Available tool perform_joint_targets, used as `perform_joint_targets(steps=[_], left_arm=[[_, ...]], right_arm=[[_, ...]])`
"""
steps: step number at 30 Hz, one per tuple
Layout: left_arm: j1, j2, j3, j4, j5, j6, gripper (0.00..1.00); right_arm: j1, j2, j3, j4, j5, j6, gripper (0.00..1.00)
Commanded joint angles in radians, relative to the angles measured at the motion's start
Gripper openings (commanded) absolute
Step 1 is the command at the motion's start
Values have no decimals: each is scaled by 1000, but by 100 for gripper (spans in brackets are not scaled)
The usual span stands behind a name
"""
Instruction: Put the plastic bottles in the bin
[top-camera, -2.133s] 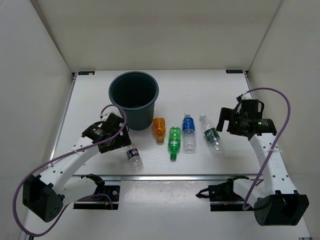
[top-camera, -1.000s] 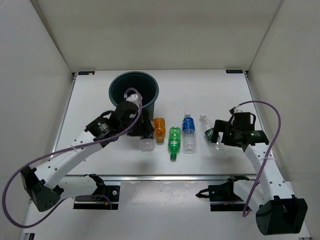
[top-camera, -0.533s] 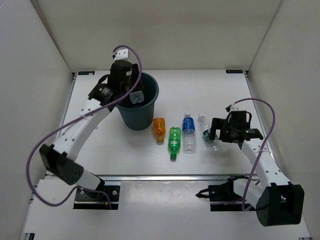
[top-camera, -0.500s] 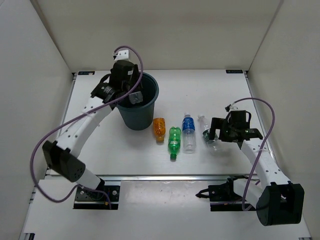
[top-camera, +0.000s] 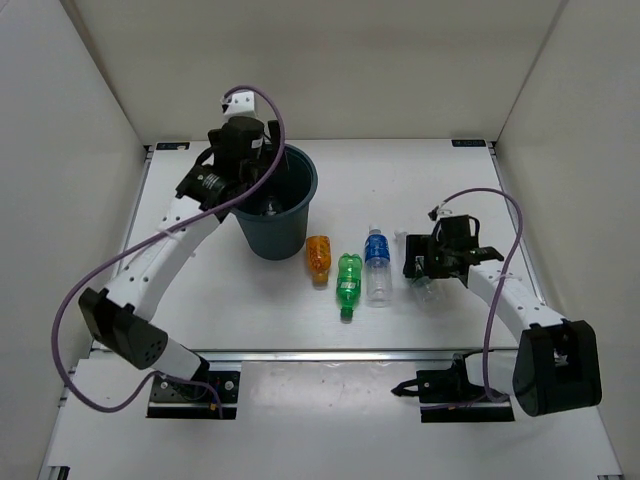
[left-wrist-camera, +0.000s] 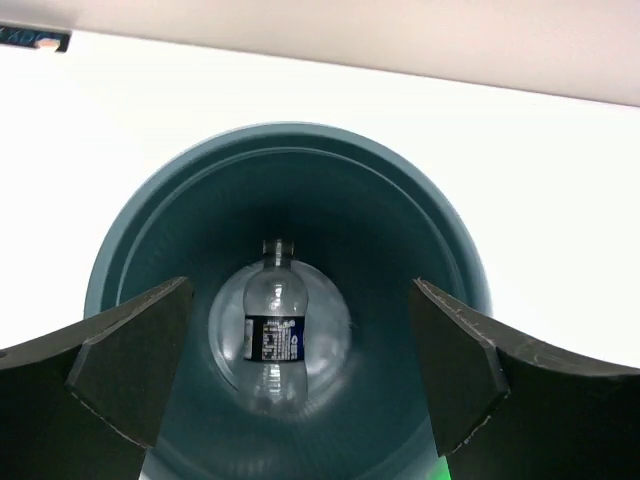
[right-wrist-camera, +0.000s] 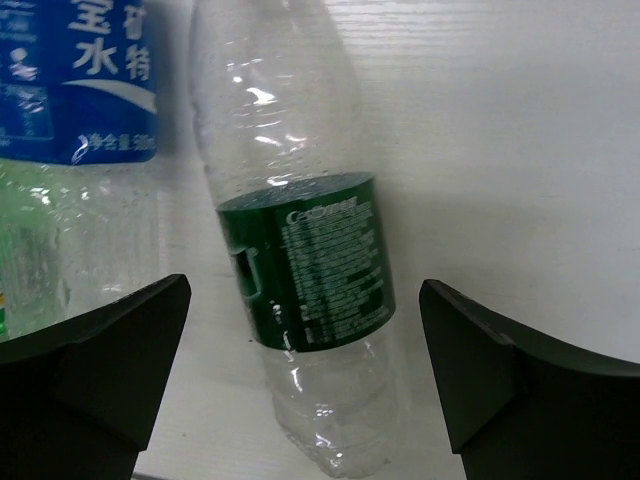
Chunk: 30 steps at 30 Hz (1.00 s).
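Observation:
The dark teal bin (top-camera: 277, 236) stands at the back left. My left gripper (top-camera: 252, 168) hangs open over its mouth. In the left wrist view the cola bottle (left-wrist-camera: 272, 326) lies on the floor of the bin (left-wrist-camera: 410, 230), far below the open gripper (left-wrist-camera: 300, 290). The orange bottle (top-camera: 318, 254), the green bottle (top-camera: 347, 279) and the blue-label bottle (top-camera: 377, 266) lie in a row. My right gripper (top-camera: 424, 262) is open, straddling the green-label bottle (right-wrist-camera: 305, 262) without touching it. The blue-label bottle (right-wrist-camera: 92, 80) lies just left of it.
White walls enclose the table (top-camera: 200, 300) on three sides. A metal rail (top-camera: 330, 352) runs along the near edge, with both arm bases below it. The left arm (top-camera: 165, 250) arcs over the table's left side.
The left gripper has opened above the bin and the cola bottle has dropped to the bin's floor. The right gripper has shifted left and lowered over the green-label bottle.

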Motion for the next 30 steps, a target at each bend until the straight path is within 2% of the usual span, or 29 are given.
perform_joint_targets(steps=[1, 3, 8, 10, 12, 13, 17, 20, 25, 30], left_arm=[[-52, -132, -14, -40, 16, 1, 99], [-95, -205, -77, -59, 45, -18, 99], [-83, -423, -405, -91, 179, -107, 99], [-45, -544, -512, -111, 231, -140, 99], [-12, -622, -609, -138, 243, -148, 99], [12, -662, -621, -151, 245, -154, 99], [26, -754, -686, -204, 253, -188, 99], [32, -796, -735, -241, 279, -206, 99], [60, -837, -818, -254, 337, -240, 99], [68, -841, -869, -235, 383, -259, 99]], right_arm=[[-40, 31, -7, 74, -4, 25, 95], [-66, 52, -5, 81, -44, 48, 87], [-42, 118, -4, 91, -34, 66, 82], [-23, 129, -2, 88, -20, 74, 71], [-14, 156, 18, 93, -37, 89, 46], [-18, 159, 40, 84, -50, 103, 39], [-32, 173, 177, 16, -98, 109, 38], [11, 158, 350, 12, -75, 85, 42], [220, 271, 791, 2, -35, 30, 42], [379, 438, 1075, 186, -161, 34, 40]])
